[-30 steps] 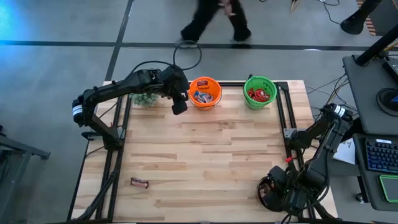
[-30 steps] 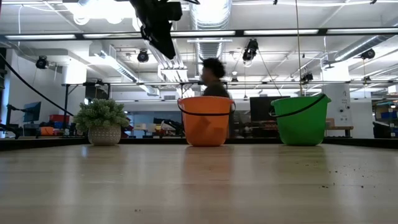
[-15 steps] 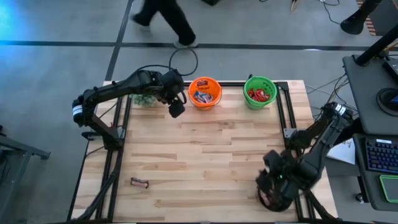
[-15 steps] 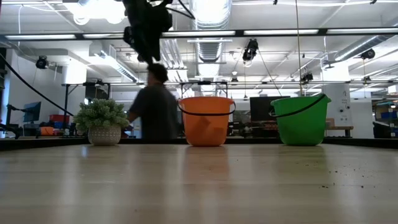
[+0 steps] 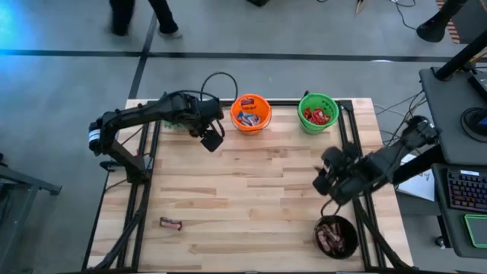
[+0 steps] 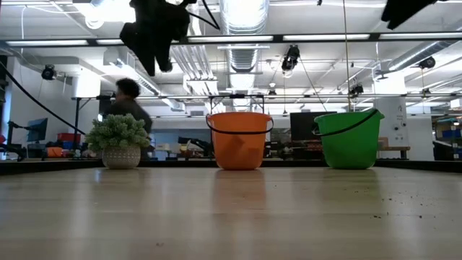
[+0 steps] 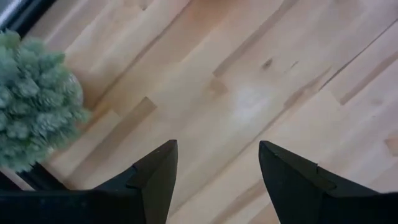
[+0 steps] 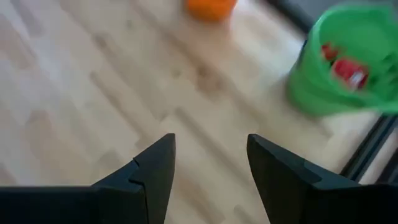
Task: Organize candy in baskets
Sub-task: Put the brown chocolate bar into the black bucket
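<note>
— So, what are the jaws doing?
— Both sets are about half open and hold nothing. The left gripper [image 5: 213, 140] hangs over the bare wood, just beside the orange pail [image 5: 250, 113] and near the little fuzzy plant [image 7: 34, 99]. The right gripper [image 5: 323, 181] hangs over the right part of the desk [image 5: 251, 190], between the green pail [image 5: 317, 112] and the black bowl [image 5: 336, 237].
— Where is the candy?
— Blue-and-white candies [image 5: 249, 118] lie in the orange pail. Red candies [image 5: 316, 116] lie in the green pail. Brown candies [image 5: 333, 238] lie in the black bowl, at the near right corner. One more brown candy [image 5: 170, 224] lies alone on the desk, near the left front corner, well apart from all the pails.
— Anyone around?
— A person [image 6: 130, 101] is in the room behind the plant.
</note>
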Motion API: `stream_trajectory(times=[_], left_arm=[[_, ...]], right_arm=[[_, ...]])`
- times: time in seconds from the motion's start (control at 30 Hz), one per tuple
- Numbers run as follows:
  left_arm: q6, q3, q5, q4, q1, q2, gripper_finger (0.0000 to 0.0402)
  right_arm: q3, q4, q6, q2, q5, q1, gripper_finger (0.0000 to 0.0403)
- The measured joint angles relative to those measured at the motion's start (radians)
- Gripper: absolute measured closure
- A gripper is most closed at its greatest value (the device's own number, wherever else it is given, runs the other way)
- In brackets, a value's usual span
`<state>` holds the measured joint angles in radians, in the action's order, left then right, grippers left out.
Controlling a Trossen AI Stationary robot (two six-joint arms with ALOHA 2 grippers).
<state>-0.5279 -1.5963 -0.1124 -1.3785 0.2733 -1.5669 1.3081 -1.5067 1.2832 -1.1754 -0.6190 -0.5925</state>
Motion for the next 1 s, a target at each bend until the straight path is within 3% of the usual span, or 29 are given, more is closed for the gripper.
stream_trajectory(times=[0.17, 0.47, 0.73, 1.0], left_arm=[[-0.108, 0.001, 0.000, -0.031, -0.067, 0.000, 0.0193], [-0.137, 0.002, 0.086, -0.109, -0.269, 0.000, 0.0193], [-0.241, 0.002, 0.130, -0.144, -0.408, 0.000, 0.0193], [-0.232, 0.030, 0.175, -0.192, -0.507, 0.009, 0.0193]], right_arm=[[0.001, -0.001, -0.168, 0.103, -0.082, 0.074, 0.0211], [0.001, -0.006, -0.408, 0.290, -0.080, 0.115, 0.0211], [0.001, -0.006, -0.420, 0.392, -0.079, 0.115, 0.0211], [0.012, 0.002, -0.372, 0.394, -0.080, 0.115, 0.0211]])
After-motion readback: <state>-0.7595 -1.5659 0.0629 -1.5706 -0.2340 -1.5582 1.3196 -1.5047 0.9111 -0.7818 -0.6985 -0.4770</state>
